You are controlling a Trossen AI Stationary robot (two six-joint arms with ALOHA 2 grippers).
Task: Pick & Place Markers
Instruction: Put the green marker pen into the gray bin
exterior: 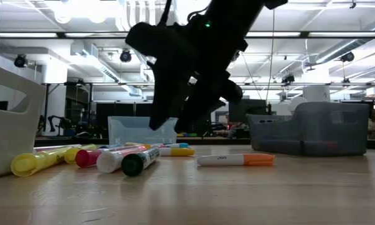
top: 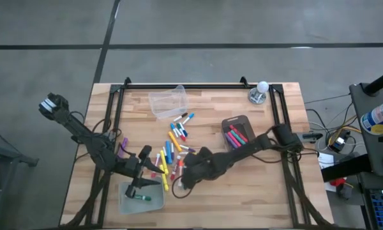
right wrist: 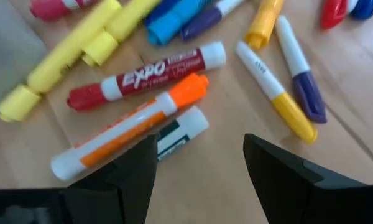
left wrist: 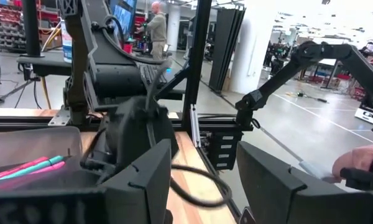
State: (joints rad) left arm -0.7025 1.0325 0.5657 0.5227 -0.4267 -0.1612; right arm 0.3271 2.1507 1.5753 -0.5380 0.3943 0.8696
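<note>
1. Markers [top: 172, 148]: a loose scatter of mixed colours near the middle of the wooden surface [top: 242, 185], running toward its near edge.
2. Right hand [right wrist: 199, 165]: hovers over the near end of the scatter, fingers set wide, nothing between them.
3. Right wrist view, detail not seen from above: an orange-capped white marker [right wrist: 127, 127] and a red marker [right wrist: 146, 74] lie side by side just ahead of the fingers, a black-and-white marker [right wrist: 180, 130] touching the orange one; yellow ones lie beyond.
4. Left hand [top: 140, 185]: over the grey bin [top: 124, 203] at the near left corner, fingers wide, empty.
5. Grey bin contents: a green marker [top: 141, 198] from above; the left wrist view shows pink and teal ones [left wrist: 25, 169] in the dark bin.
6. Clear bin [top: 167, 101]: toward the far edge, apart from the scatter.
7. Dark bin [top: 237, 131]: right of the scatter, holding pink and red markers.
8. Low view: the right arm blocks the centre; an orange-ended marker [exterior: 235, 160] lies alone on the boards.
9. White ball on a stand [top: 260, 91]: far right corner.
</note>
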